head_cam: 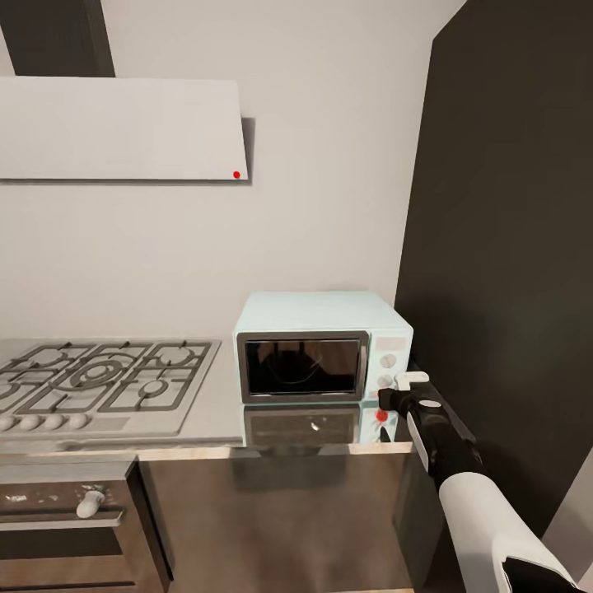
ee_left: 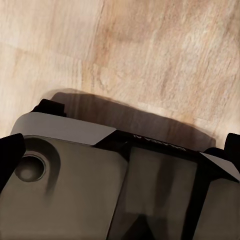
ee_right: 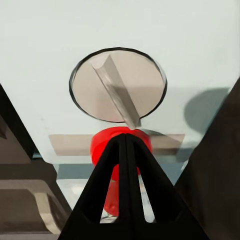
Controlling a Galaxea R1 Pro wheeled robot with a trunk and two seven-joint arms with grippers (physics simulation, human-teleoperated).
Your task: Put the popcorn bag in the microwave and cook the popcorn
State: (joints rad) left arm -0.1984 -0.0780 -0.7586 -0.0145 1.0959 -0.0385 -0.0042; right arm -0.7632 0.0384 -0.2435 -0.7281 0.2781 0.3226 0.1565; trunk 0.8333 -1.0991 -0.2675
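The pale mint-blue microwave (head_cam: 321,346) stands on the grey glossy countertop (head_cam: 210,420) with its dark glass door closed. The popcorn bag is hidden from view. My right gripper (head_cam: 402,389) is at the microwave's side control panel. In the right wrist view its fingers (ee_right: 126,165) are pressed together with their tip on the red button (ee_right: 102,145), just below a round grey knob (ee_right: 117,85). My left gripper (ee_left: 120,150) hangs low over the robot's own dark base (ee_left: 90,190), its fingers wide apart at the frame's edges.
A grated gas hob (head_cam: 99,379) lies left of the microwave, under a white hood (head_cam: 123,128). A dark built-in oven (head_cam: 66,511) sits below the hob. A tall dark cabinet (head_cam: 511,247) rises close on the right. Wooden floor (ee_left: 150,50) lies beneath.
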